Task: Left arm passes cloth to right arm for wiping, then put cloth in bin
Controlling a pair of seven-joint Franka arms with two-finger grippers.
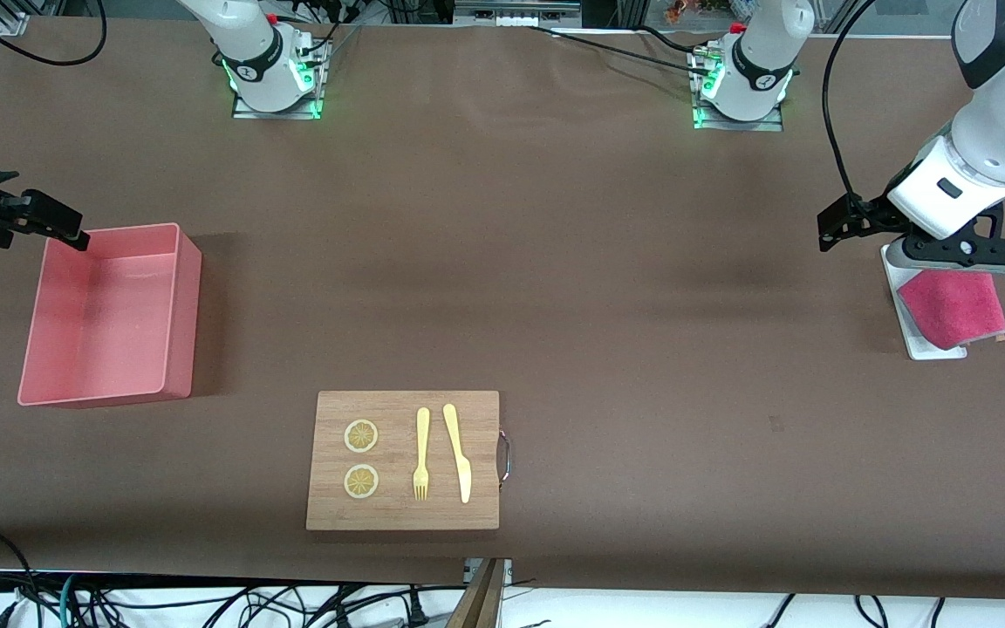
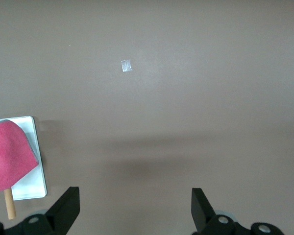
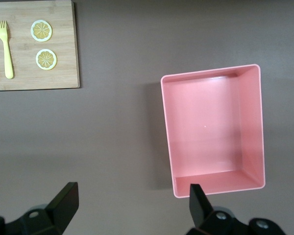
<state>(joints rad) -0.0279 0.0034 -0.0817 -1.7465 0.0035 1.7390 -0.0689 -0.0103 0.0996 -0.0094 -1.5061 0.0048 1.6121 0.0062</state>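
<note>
Nearest the front camera: one wooden board (image 1: 403, 460), bearing two lemon slices (image 1: 361, 436), one fork (image 1: 421, 453), one knife (image 1: 458, 452). Toward the right arm's end, one bin (image 1: 110, 315); right gripper (image 3: 130, 205) hovering just beside it, fingers apart, holding nothing. Toward the left arm's end, one cloth (image 1: 953, 306) on one white tray (image 1: 931, 349); left gripper (image 2: 134, 208) hanging beside the tray, fingers apart, also unladen.

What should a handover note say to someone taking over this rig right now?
Left gripper: open, holding nothing, beside the cloth.
Right gripper: open, holding nothing, over the bin's rim, waiting.
Cloth lies on the small white tray at the left arm's end of the table. Bin holds nothing.
Done: nothing.
Left: grasp the cloth, pass it, wipe, drop it in the bin.
</note>
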